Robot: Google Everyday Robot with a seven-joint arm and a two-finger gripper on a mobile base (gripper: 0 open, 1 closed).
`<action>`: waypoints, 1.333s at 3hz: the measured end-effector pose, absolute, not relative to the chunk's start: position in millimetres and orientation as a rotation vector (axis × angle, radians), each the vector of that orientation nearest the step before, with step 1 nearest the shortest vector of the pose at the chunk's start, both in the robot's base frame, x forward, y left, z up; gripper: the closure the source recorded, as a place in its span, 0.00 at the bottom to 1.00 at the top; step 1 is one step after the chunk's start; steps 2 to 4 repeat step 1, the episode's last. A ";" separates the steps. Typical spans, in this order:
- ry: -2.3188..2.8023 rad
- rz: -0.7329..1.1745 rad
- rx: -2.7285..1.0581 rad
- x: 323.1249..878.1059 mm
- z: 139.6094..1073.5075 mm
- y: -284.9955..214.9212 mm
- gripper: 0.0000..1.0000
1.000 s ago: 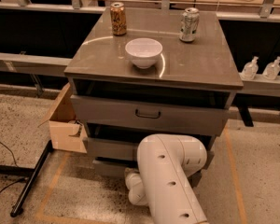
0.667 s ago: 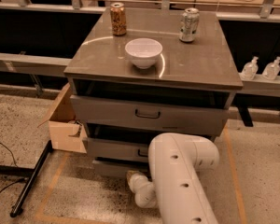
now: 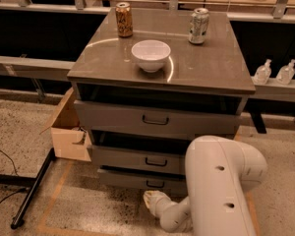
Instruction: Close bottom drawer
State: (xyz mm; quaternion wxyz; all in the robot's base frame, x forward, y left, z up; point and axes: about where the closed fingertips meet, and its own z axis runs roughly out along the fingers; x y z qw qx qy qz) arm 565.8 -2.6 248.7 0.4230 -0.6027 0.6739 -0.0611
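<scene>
The bottom drawer [image 3: 132, 179] is the lowest and shortest grey front on the cabinet, with a small dark pull handle [image 3: 155, 184]. It stands slightly out from the cabinet, with a dark gap above it. Its right end is hidden behind my white arm [image 3: 221, 181]. My gripper [image 3: 150, 199] is low, just above the floor, right in front of the drawer's lower edge below the handle. I cannot tell whether it touches the front.
The middle drawer [image 3: 137, 159] and top drawer [image 3: 152, 118] also stand slightly open. A white bowl [image 3: 150, 55] and two cans [image 3: 123, 19] [image 3: 199, 26] stand on the cabinet top. A cardboard box [image 3: 69, 132] sits at the cabinet's left, and a black stand leg [image 3: 32, 191] lies on the floor.
My arm has swung to the right, and the gripper has shifted slightly right and higher in front of the bottom drawer. Things on the cabinet top have not moved.
</scene>
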 end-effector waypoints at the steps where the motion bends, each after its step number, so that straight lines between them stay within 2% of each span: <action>1: 1.689 -0.149 -1.515 561.8 247.4 -2.2 0.81; 4: 1.689 -0.149 -1.515 561.8 247.4 -2.2 0.81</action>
